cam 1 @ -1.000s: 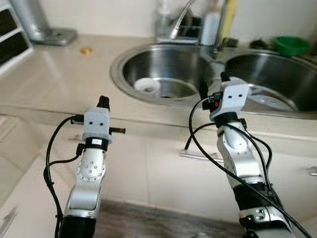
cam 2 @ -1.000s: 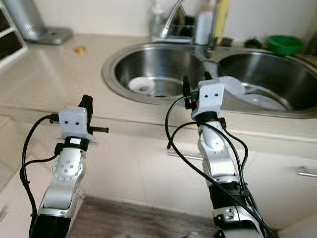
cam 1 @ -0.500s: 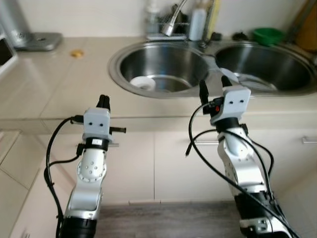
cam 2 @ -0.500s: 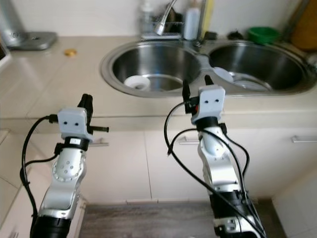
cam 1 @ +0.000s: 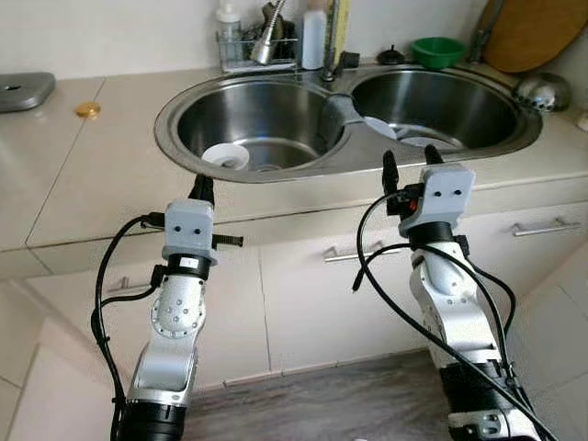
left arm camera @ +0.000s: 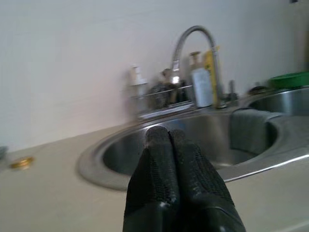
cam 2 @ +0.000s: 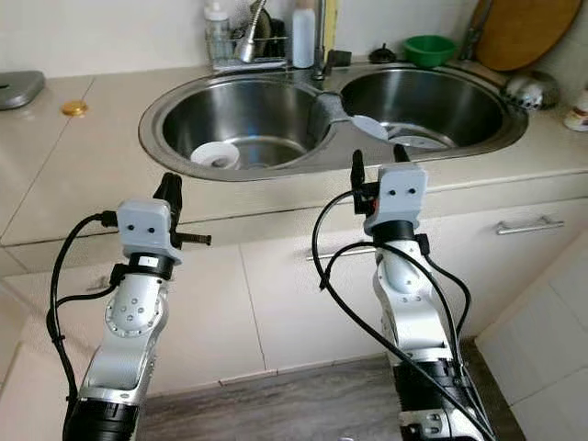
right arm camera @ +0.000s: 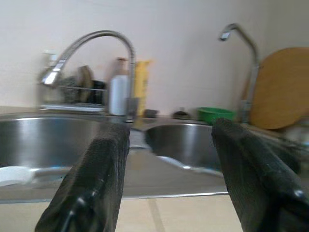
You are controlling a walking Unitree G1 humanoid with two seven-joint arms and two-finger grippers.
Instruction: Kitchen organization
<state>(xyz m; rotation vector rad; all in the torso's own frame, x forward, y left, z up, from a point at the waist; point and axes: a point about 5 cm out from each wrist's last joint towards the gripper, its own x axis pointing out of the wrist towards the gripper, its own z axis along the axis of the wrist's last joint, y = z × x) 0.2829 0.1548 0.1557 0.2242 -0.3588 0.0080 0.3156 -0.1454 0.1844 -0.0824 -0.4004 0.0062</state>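
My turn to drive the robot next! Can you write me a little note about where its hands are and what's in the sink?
Left gripper: shut, empty, held before the counter edge by the left basin.
Right gripper: open, empty, facing the divide between the basins.
Things: a white cup lies in the left basin; white dishes lie in the right basin; a green bowl sits behind the sink.
Done: nothing picked up.
Left: probably clearing the sink.

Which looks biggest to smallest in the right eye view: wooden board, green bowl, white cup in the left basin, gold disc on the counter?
1. wooden board, cut off by the frame edge.
2. green bowl.
3. white cup; sits nearer the camera than the bowl, so the gap between them is unsure.
4. gold disc, clearly smallest.
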